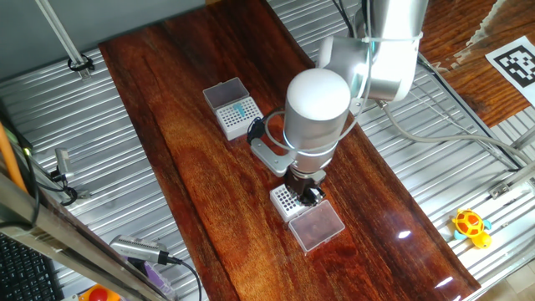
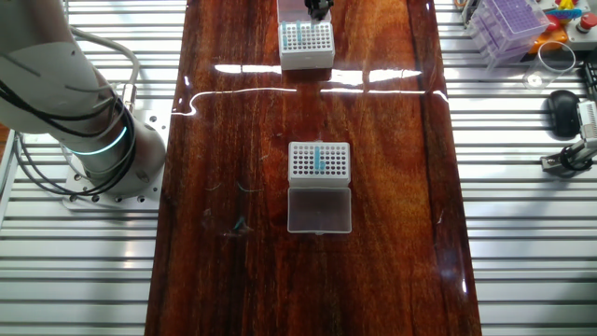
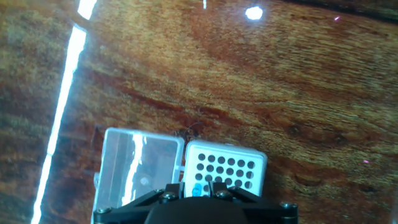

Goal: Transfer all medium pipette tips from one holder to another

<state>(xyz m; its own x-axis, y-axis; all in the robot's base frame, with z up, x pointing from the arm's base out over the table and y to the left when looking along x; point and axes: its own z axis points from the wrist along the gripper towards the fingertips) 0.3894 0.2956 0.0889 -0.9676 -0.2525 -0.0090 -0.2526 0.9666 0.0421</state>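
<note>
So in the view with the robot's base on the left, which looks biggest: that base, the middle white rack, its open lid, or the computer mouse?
1. Robot base, clearly largest.
2. Open lid and white rack: look about alike, so no ranking.
3. Computer mouse, smallest, though its place at the table's far side makes this less sure.

We see the table (image 1: 192, 159) from two high opposite sides; our hand view looks down closely.
</note>
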